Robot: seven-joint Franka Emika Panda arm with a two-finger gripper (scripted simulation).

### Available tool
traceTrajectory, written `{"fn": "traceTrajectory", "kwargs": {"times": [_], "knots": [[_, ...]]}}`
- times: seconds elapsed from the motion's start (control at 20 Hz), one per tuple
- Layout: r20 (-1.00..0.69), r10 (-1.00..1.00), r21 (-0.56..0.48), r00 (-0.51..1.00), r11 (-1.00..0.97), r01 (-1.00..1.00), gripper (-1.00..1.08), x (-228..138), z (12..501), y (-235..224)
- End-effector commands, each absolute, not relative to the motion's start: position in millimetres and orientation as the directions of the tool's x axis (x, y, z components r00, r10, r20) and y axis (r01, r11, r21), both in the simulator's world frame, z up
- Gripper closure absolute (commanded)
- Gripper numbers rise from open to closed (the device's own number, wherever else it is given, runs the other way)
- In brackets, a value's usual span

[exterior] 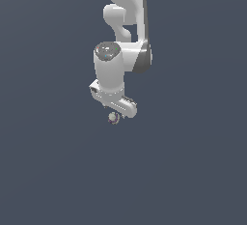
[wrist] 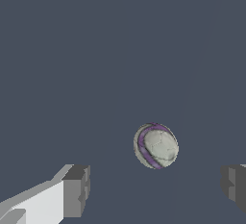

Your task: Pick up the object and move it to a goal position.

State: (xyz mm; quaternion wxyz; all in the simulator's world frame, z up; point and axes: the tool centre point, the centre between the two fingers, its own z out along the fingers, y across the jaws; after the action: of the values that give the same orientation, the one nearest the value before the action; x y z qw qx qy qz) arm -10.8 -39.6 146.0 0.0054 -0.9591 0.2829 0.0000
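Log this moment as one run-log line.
phase: approach | gripper: open, jaws spread wide | ball: ungrasped, in line with the gap between the jaws, touching neither | exterior view: ball just under the gripper

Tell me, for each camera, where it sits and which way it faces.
Exterior view: off the arm, facing the white arm against a plain dark ground; the claw hangs just above the small ball.
Wrist view: on the wrist, looking along the claw at the ball; only two fingers of the robot show, spread wide and clear of the ball.
Shared: the ball and the claw.
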Motion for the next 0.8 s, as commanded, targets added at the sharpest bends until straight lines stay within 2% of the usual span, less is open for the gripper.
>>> {"fn": "traceTrajectory", "kwargs": {"times": [0.0,0.75], "knots": [[-0.005,-0.603,-0.011,0.797,-0.797,-0.603,-0.92,-13,141,-40],[-0.013,-0.884,-0.005,0.466,-0.466,-0.885,-0.92,-24,115,-43]]}}
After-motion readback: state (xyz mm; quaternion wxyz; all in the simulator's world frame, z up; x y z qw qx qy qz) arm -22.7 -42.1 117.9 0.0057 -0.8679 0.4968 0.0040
